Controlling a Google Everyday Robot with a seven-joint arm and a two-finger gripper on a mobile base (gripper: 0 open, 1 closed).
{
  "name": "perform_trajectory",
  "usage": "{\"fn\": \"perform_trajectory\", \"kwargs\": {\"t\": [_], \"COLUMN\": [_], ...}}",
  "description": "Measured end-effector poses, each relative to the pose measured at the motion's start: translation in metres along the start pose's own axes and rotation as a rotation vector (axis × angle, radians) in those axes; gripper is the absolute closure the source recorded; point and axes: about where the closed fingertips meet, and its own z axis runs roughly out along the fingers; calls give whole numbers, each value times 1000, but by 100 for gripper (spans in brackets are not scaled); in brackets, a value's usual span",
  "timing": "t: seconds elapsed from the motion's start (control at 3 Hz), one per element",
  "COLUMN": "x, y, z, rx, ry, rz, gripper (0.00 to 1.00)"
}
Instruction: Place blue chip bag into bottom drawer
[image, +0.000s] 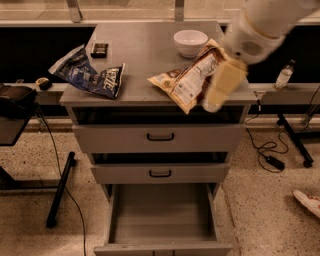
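The blue chip bag (90, 77) lies crumpled on the left end of the grey cabinet top (140, 57), partly over its left edge. The bottom drawer (162, 215) is pulled open and shows a plain grey inside with nothing in it. My arm reaches in from the top right. Its cream end with the gripper (214, 100) hangs over the right front of the cabinet top, in front of the tan-and-brown chip bag (182, 85) and far to the right of the blue bag.
A white bowl (190, 42) and a small black object (99, 49) sit at the back of the cabinet top. The two upper drawers (160, 137) are slightly open. A black stand (60, 190) and cables are left; cables, a bottle (283, 77) and a shoe (306, 201) are right.
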Motion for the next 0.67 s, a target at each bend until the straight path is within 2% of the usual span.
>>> {"fn": "perform_trajectory", "kwargs": {"t": [0.33, 0.67], "x": [-87, -172], "y": [-39, -57], "z": [50, 96], "rx": [-45, -114], "ry": [-101, -158], "rz": [-42, -87], "gripper": [0, 0]}}
